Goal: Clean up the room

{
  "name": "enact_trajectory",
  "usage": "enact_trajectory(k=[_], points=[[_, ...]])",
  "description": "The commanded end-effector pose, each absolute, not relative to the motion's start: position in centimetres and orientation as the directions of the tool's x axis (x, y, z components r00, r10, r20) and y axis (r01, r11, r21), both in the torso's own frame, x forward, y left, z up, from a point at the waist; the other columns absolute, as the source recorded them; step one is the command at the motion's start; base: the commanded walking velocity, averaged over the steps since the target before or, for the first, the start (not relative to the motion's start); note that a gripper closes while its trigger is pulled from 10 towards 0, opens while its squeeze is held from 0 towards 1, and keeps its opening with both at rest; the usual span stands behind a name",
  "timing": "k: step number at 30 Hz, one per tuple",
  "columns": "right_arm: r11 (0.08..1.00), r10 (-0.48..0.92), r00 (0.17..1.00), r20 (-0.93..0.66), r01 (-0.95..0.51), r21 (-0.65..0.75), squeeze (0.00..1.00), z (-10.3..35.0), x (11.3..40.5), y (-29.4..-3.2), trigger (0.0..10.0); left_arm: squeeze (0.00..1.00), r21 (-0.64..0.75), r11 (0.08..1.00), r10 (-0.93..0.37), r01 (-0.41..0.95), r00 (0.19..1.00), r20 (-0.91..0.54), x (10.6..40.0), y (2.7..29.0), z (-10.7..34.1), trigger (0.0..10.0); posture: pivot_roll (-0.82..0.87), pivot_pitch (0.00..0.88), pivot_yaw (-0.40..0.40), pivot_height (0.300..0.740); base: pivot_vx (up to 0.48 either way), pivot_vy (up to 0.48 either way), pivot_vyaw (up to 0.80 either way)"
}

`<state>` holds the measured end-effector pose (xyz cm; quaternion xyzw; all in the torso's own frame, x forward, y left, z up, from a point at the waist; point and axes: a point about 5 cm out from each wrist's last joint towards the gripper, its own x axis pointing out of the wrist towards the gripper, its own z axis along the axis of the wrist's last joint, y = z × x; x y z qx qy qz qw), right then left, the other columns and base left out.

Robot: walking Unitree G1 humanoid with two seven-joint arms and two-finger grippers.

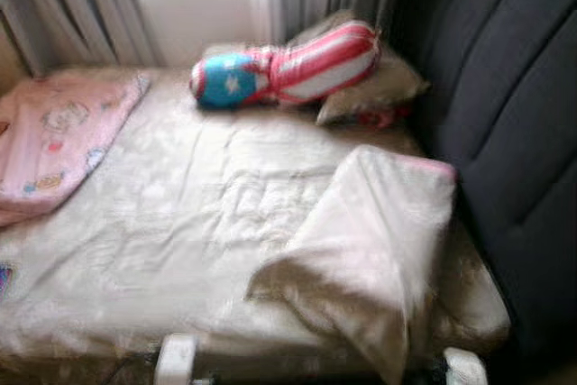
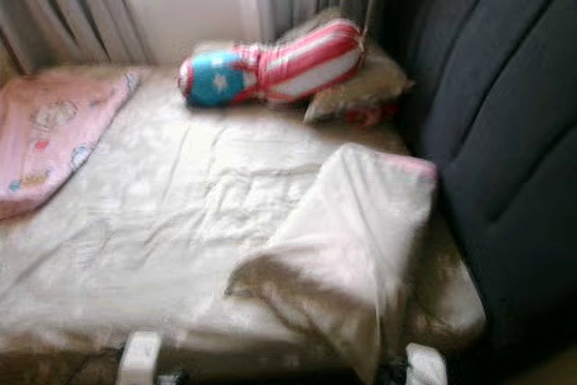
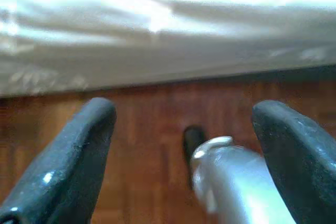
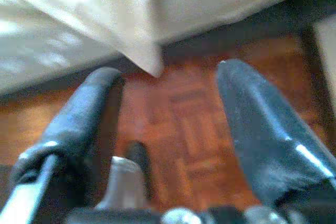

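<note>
1. I'm looking down at a bed [image 1: 180, 250] covered by a cream sheet, with a folded cream blanket [image 1: 370, 241] lying on its right side, one corner hanging over the near edge.
2. A pink patterned blanket [image 1: 54, 137] sits at the bed's left.
3. A red-striped bolster with a blue end [image 1: 288, 69] rests on a pillow [image 1: 379, 87] near the curtains [image 1: 81, 6].
4. My left claw [image 3: 184, 145] hangs low, fingers apart, over wooden floor [image 3: 152, 108].
5. My right claw [image 4: 168, 124] is likewise spread, near the blanket's corner.
</note>
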<state>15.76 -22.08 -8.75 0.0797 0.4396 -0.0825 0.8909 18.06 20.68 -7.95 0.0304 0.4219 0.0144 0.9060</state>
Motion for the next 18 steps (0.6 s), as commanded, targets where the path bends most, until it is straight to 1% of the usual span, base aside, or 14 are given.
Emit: enact_trajectory(k=[1, 11, 15, 17, 18], points=[[0.972, -0.103, 0.581, -0.807, 0.232, 0.043, 0.0, -8.94, 14.71, -23.07, 10.0, 0.0, 0.051, 0.999, 0.029, 0.016, 0.647, -0.762, 18.53, 19.78, -7.9, 10.0, -0.07, 0.0, -0.027, 0.74, 0.0, 0.0, 0.0], [0.977, -0.094, 0.589, -0.803, 0.209, 0.039, 0.0, -8.89, 14.77, -23.01, 10.0, 0.0, 0.054, 0.998, 0.028, 0.021, 0.646, -0.763, 18.47, 19.8, -7.91, 10.0, -0.07, 0.0, -0.026, 0.74, 0.0, 0.0, 0.0], [0.982, -0.072, 0.618, -0.783, 0.181, 0.052, 0.0, -8.73, 15.03, -22.82, 10.0, 0.0, 0.045, 0.999, 0.027, 0.012, 0.648, -0.761, 18.42, 19.89, -7.92, 10.0, -0.09, 0.0, -0.017, 0.74, 0.0, 0.0, 0.0], [0.977, -0.071, 0.634, -0.77, 0.199, 0.073, 0.0, -8.66, 15.1, -22.76, 10.0, 0.0, 0.042, 0.999, 0.026, 0.01, 0.649, -0.76, 18.4, 19.9, -7.91, 10.0, -0.09, 0.0, -0.014, 0.74, 0.0, 0.0, 0.0], [0.976, -0.069, 0.656, -0.752, 0.199, 0.084, 0.0, -8.51, 15.26, -22.72, 10.0, 0.0, 0.036, 0.999, 0.023, 0.006, 0.657, -0.753, 18.42, 19.91, -7.87, 10.0, -0.1, 0.0, -0.009, 0.74, 0.0, 0.0, 0.0]])
